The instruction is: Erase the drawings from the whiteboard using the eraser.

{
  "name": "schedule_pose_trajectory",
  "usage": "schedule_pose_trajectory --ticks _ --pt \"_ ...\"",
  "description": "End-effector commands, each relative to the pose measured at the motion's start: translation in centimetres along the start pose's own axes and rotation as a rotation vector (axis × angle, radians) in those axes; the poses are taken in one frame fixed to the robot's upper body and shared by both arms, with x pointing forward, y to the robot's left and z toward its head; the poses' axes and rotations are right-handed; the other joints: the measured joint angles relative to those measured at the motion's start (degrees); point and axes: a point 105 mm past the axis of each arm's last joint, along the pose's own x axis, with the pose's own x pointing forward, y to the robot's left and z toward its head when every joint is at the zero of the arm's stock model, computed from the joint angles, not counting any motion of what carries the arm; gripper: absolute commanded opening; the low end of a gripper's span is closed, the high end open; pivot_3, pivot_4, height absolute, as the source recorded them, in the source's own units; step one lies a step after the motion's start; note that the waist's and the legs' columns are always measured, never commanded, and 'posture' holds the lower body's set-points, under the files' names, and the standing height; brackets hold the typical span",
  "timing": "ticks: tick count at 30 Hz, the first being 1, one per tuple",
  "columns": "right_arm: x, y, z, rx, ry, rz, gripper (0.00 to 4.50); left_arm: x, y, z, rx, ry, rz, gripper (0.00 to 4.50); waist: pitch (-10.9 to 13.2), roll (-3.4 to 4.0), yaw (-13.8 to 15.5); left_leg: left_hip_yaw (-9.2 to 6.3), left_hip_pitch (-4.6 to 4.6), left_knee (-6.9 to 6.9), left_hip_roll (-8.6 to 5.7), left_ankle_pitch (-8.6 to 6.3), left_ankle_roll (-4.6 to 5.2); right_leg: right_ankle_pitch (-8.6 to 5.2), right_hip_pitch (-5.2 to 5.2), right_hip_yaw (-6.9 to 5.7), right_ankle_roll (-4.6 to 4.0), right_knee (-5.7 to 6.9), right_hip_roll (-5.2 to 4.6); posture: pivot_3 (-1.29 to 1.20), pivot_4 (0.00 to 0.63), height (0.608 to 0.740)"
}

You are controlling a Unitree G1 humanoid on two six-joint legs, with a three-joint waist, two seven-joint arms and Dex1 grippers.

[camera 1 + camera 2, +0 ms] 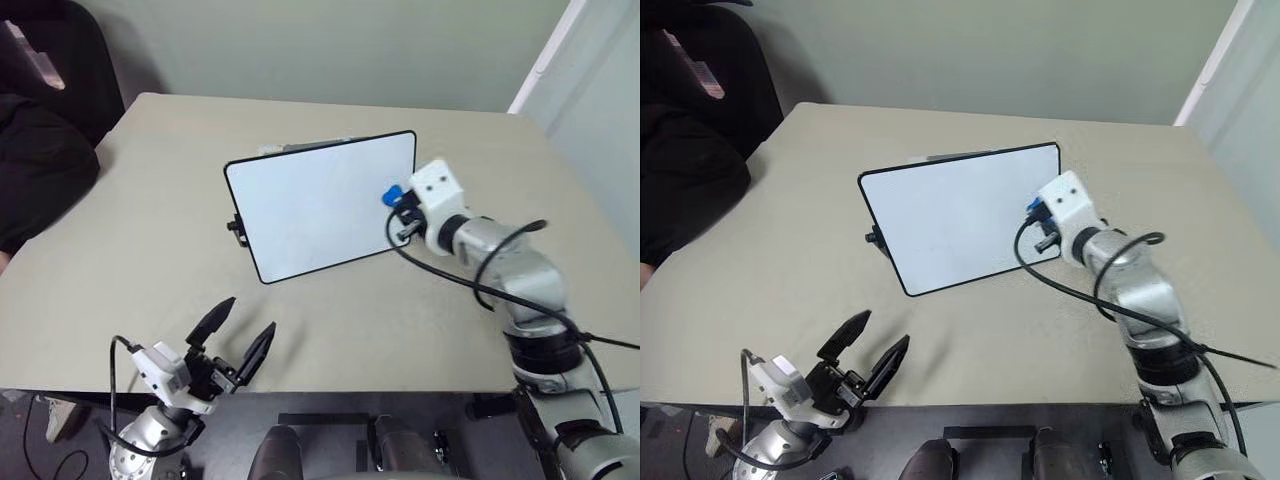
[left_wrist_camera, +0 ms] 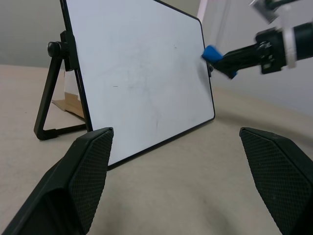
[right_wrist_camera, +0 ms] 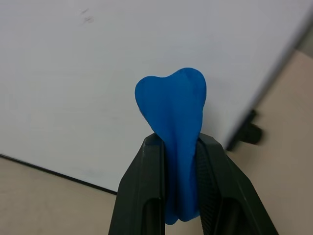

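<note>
The whiteboard (image 1: 320,205) stands tilted on its black stand in the middle of the table. No drawings show on its face, which carries just faint grey traces (image 2: 142,85). My right gripper (image 1: 398,208) is shut on the blue eraser (image 1: 391,193) and holds it at the board's right edge, about halfway down. In the right wrist view the eraser (image 3: 171,103) sticks out between the two black fingers (image 3: 144,186) in front of the white surface. My left gripper (image 1: 236,335) is open with nothing in it, low at the table's front edge, pointing toward the board.
The beige table (image 1: 150,230) has bare room to the left and right of the board. A dark chair with black cloth (image 1: 40,150) stands at the far left. A bit of cardboard (image 2: 66,105) lies behind the board's stand (image 2: 46,105).
</note>
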Motion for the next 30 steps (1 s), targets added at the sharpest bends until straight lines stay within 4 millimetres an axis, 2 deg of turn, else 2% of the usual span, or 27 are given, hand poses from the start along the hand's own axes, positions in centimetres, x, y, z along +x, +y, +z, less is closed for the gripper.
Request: schedule_pose_trajectory --ticks 1,3,6,11,13,14,17,21,22,25,27,30 --pt "-2.9 -1.1 -0.1 0.066 -0.006 -0.030 0.60 0.3 -0.6 0.9 0.018 -0.032 -0.022 4.50 0.0 -0.01 0.1 0.00 -0.01 0.00 0.00 -0.03 0.00 -0.04 0.00 0.00 0.06 -0.01 0.00 0.00 0.150 0.740" --pt "-4.0 -1.3 -1.3 0.125 0.028 -0.031 0.60 0.3 -0.7 0.9 0.017 -0.032 -0.028 4.50 0.0 0.00 0.2 0.01 -0.02 0.00 0.00 -0.11 -0.04 -0.17 0.00 0.01 0.28 -0.01 -0.01 0.00 0.150 0.740" --pt "-5.5 -1.1 -4.2 0.191 0.133 -0.016 0.60 0.4 -1.1 0.8 0.014 -0.030 -0.041 4.50 0.0 -0.01 0.2 0.02 -0.02 -0.01 0.00 -0.17 -0.02 -0.25 0.01 0.01 0.42 0.00 0.00 0.00 0.150 0.740" --pt "-6.6 0.2 -9.3 0.246 0.319 0.002 0.60 0.5 -2.0 0.8 0.008 -0.033 -0.059 4.50 0.0 0.00 0.2 0.03 0.07 -0.01 0.00 -0.24 0.05 -0.35 0.11 0.01 0.59 0.01 -0.01 0.00 0.150 0.740" --pt "-6.7 0.3 -10.2 0.260 0.338 -0.014 0.60 0.5 -2.2 0.9 0.007 -0.034 -0.063 4.50 0.0 0.00 0.1 0.03 0.10 -0.01 0.00 -0.25 0.07 -0.35 0.12 0.01 0.59 0.03 0.00 0.00 0.150 0.740" --pt "-6.8 0.3 -10.3 0.261 0.337 -0.024 0.60 0.5 -2.3 0.9 0.006 -0.034 -0.063 4.50 0.0 0.01 0.1 0.03 0.11 -0.01 0.00 -0.26 0.10 -0.35 0.13 0.01 0.60 0.05 0.01 0.00 0.150 0.740" --pt "-7.0 -0.1 -10.4 0.269 0.329 -0.047 1.40 0.5 -2.5 0.9 0.005 -0.032 -0.067 4.50 0.0 0.02 0.0 0.03 0.13 -0.01 0.00 -0.28 0.19 -0.34 0.19 0.01 0.59 0.11 0.04 0.00 0.150 0.740" --pt "-7.6 -0.2 -9.8 0.253 0.276 -0.045 2.91 0.4 -2.6 0.8 0.003 -0.030 -0.067 4.50 0.0 0.02 0.1 0.02 0.20 -0.01 0.00 -0.28 0.29 -0.34 0.23 0.01 0.59 0.10 0.06 0.00 0.150 0.740" --pt "-7.8 0.0 -9.1 0.238 0.223 -0.035 3.13 0.3 -2.6 0.8 0.003 -0.030 -0.067 4.50 0.0 0.02 0.2 0.02 0.19 -0.01 0.00 -0.28 0.29 -0.34 0.22 0.01 0.59 0.10 0.06 0.00 0.150 0.740" --pt "-8.6 0.1 -7.5 0.206 0.088 -0.033 4.16 0.4 -2.8 0.8 0.002 -0.029 -0.069 4.50 0.0 0.02 0.3 0.02 0.15 -0.01 0.00 -0.35 0.41 -0.43 0.22 0.01 0.59 0.09 0.06 0.00 0.150 0.740" --pt "-9.5 0.1 -6.1 0.182 -0.054 -0.059 4.16 0.3 -2.9 0.8 0.001 -0.029 -0.071 4.50 0.0 0.01 0.4 0.02 0.16 0.00 0.00 -0.45 0.58 -0.49 0.23 0.01 0.59 0.09 0.07 0.00 0.150 0.740" --pt "-10.7 1.3 -4.8 0.214 -0.193 -0.007 4.16 0.3 -2.9 0.8 0.001 -0.026 -0.074 4.50 0.0 0.01 0.4 0.02 0.17 0.00 0.00 -0.54 0.75 -0.55 0.24 0.01 0.59 0.09 0.08 0.00 0.150 0.740"
